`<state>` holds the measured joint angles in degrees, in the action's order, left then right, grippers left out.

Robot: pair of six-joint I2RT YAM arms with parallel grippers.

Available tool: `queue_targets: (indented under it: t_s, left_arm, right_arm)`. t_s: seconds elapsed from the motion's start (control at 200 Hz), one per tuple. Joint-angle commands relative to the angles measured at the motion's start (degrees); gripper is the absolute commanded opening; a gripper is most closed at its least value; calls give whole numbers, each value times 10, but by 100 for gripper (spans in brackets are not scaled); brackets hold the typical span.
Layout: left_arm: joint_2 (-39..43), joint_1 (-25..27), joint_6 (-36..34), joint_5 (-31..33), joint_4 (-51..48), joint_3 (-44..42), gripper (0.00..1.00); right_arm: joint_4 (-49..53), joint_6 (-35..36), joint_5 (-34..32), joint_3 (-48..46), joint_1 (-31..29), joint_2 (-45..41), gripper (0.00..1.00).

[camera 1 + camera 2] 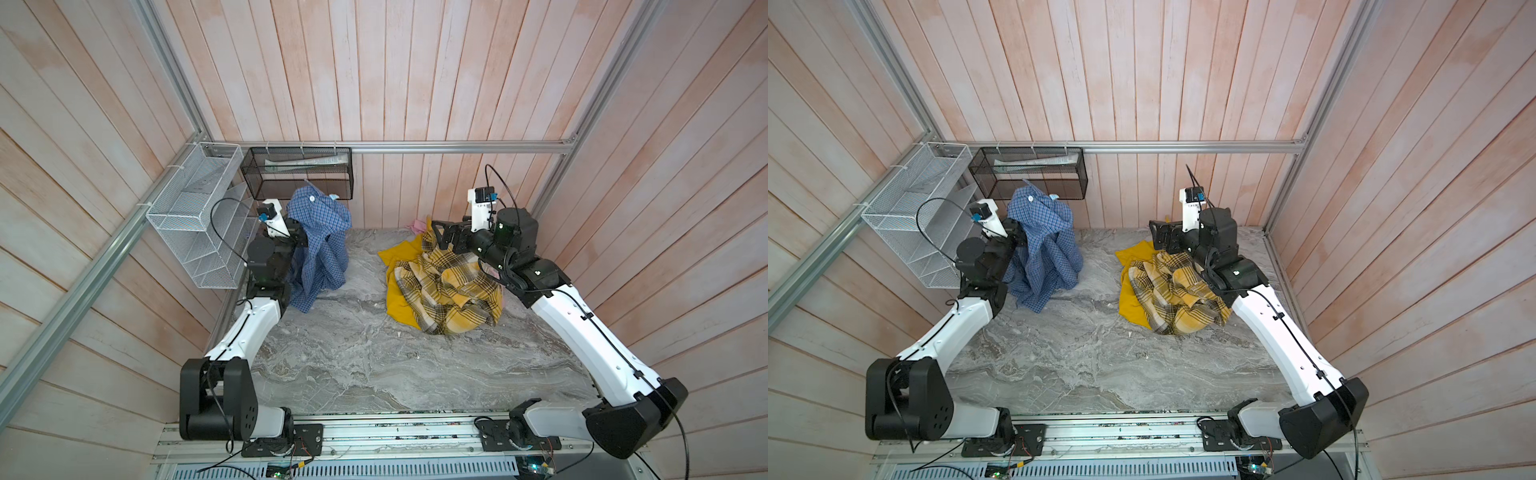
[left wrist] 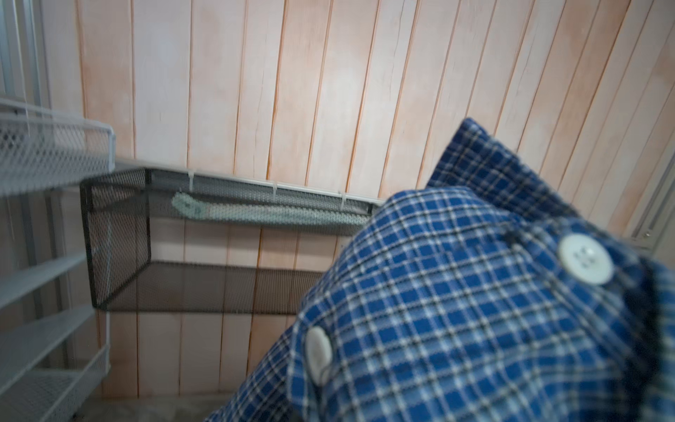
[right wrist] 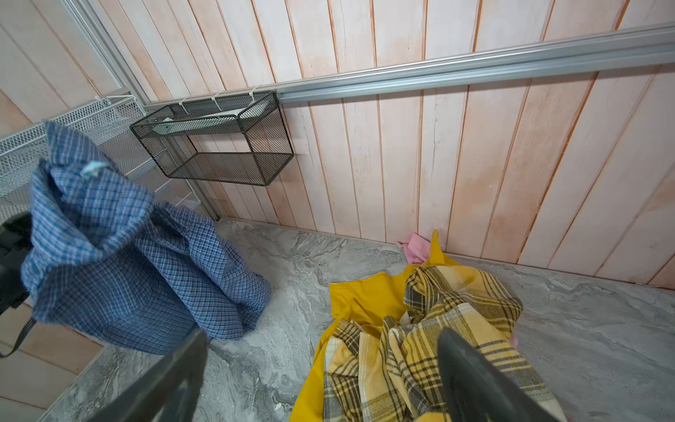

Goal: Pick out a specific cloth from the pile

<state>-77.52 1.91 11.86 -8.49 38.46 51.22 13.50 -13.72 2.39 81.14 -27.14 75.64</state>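
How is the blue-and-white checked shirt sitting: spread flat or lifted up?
Lifted, bunched. The blue-and-white checked shirt hangs from the shut left gripper, its lower end resting on the grey marbled table.

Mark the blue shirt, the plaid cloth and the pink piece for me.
Blue shirt (image 1: 322,232): in a top view, on the hanging folds near its top.
Plaid cloth (image 1: 446,291): in a top view, on the middle of its crumpled folds.
Pink piece (image 3: 416,250): right wrist view, on its centre.
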Motion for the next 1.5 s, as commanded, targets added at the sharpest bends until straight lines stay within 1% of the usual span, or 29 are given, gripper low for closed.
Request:
queue_targets:
  t_s: [0.0, 0.08, 0.16, 0.285, 0.33, 0.46, 0.585, 0.76, 0.915, 1.06, 1.15, 1.256, 1.321, 1.441, 1.461, 1.491]
  left_arm:
    - [79, 14, 28, 20, 23, -67, 0]
    - [129, 18, 52, 43, -30, -111, 0]
    - [158, 21, 65, 57, -96, -135, 0]
    - [154, 20, 70, 99, -209, -130, 0]
    - [146, 19, 66, 103, -247, -119, 0]
    - [108, 13, 63, 122, -328, -87, 0]
    - [54, -18, 82, 98, -378, -50, 0]
    - [-46, -29, 56, 78, -451, 44, 0]
    - [-119, -42, 60, 65, -498, 86, 0]
    - [-164, -60, 65, 62, -522, 108, 0]
    - [-194, -60, 57, 71, -566, 139, 0]
    - [-225, -61, 43, 53, -604, 160, 0]
    - [-237, -59, 35, 40, -620, 165, 0]
    - [-238, -46, 25, 42, -634, 160, 0]
    - [-238, -45, 24, 41, -636, 159, 6]
    - [-238, -45, 24, 40, -640, 159, 22]
  right_arm:
    - [-7, -10, -1, -12, 8, -11, 98]
    - [-3, -14, 8, -17, 13, -8, 98]
    - [-3, -16, 15, -23, 15, -6, 98]
    - [-1, -19, 26, -25, 18, 1, 98]
    - [1, -18, 30, -22, 18, 5, 98]
    - [5, -17, 32, -21, 19, 8, 98]
    - [5, -23, 39, -25, 20, 12, 98]
    - [9, -27, 40, -30, 20, 14, 98]
    - [11, -28, 37, -41, 23, 6, 98]
    - [13, -27, 37, -48, 29, 0, 98]
    - [13, -29, 36, -54, 30, -1, 98]
    - [11, -31, 38, -62, 32, -1, 98]
    - [10, -32, 41, -63, 33, 0, 98]
    - [10, -32, 45, -63, 37, 5, 98]
    - [9, -32, 46, -62, 37, 6, 98]
    - [11, -31, 48, -61, 39, 7, 98]
